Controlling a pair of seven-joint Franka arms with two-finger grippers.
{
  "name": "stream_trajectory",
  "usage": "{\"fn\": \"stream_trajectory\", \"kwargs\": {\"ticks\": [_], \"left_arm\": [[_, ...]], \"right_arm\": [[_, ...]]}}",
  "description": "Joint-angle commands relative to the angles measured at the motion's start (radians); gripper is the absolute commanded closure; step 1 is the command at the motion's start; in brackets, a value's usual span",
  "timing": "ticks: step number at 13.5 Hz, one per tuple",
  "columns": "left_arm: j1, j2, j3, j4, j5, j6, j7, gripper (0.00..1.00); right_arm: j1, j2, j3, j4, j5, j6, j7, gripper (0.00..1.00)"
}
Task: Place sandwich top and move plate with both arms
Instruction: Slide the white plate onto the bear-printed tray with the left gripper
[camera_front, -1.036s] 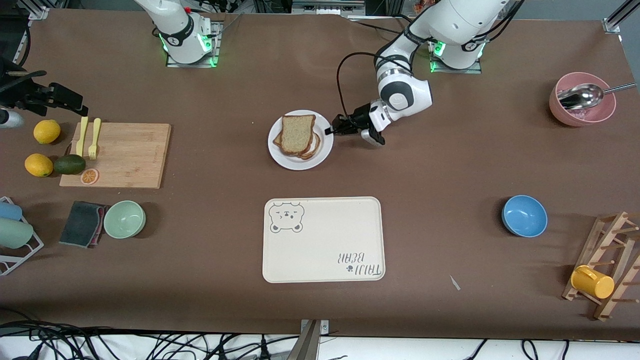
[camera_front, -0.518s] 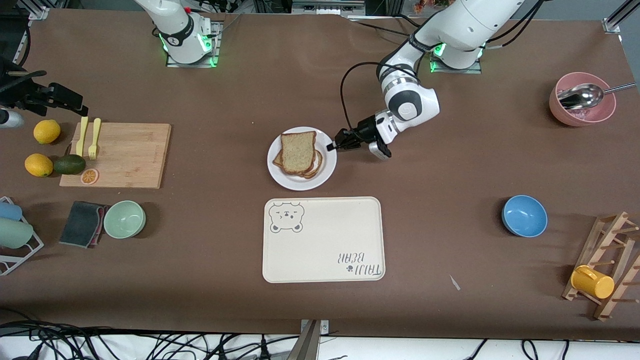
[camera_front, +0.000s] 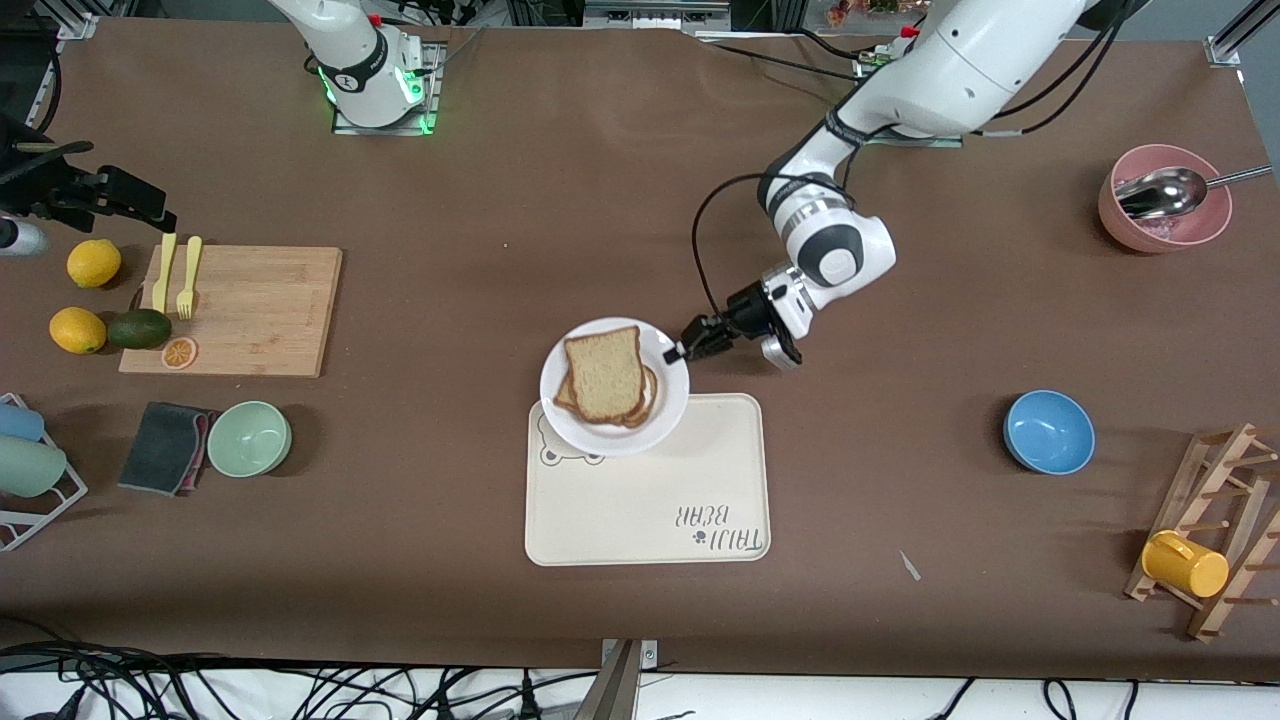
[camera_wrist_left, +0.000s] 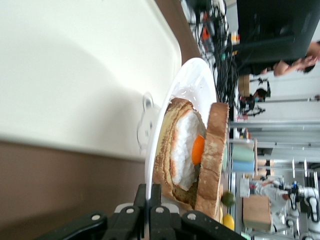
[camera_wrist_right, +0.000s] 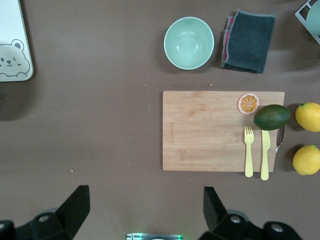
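Note:
The white plate (camera_front: 670, 395) carries a sandwich, with the plain tan sandwich top (camera_front: 604, 373) lying on the egg slice. My left gripper (camera_front: 678, 352) is shut on the plate's rim at the left arm's side. It holds the plate over the bear-printed corner of the cream tray (camera_front: 648, 500). In the left wrist view my left gripper (camera_wrist_left: 148, 200) pinches the plate's rim (camera_wrist_left: 186, 85), and the sandwich top (camera_wrist_left: 214, 150) covers the fried egg (camera_wrist_left: 182, 150). My right gripper (camera_wrist_right: 145, 205) is open and empty, waiting over bare table near its base.
A wooden cutting board (camera_front: 260, 310) with yellow cutlery, an avocado and lemons lies toward the right arm's end, with a green bowl (camera_front: 249, 438) and a dark cloth (camera_front: 165, 447) nearer the camera. A blue bowl (camera_front: 1049, 431), a pink bowl (camera_front: 1163, 210) and a mug rack (camera_front: 1210, 540) stand toward the left arm's end.
My left gripper has carried the plate with the sandwich toward the front camera, from the bare table to over the tray's bear corner. The right arm has not moved.

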Motion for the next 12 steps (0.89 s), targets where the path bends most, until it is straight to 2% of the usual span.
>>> {"fn": "stream_trajectory", "kwargs": {"ticks": [1,4,7,12], "left_arm": [[-0.013,0.082,0.033,0.145,-0.027,0.048,0.014,1.0],[-0.013,0.177,0.04,0.278,-0.025,0.117,0.014,1.0],[-0.019,0.249,0.04,0.368,-0.007,0.153,0.013,1.0],[-0.033,0.269,0.04,0.374,-0.008,0.154,0.013,1.0]], "right_arm": [[-0.01,0.001,0.008,0.015,0.002,-0.017,-0.005,0.0],[-0.01,0.001,0.008,0.015,0.002,-0.017,-0.005,0.0],[-0.01,0.001,0.01,0.015,0.002,-0.017,-0.005,0.0],[-0.01,0.001,0.011,0.015,0.002,-0.017,-0.005,0.0]]}}
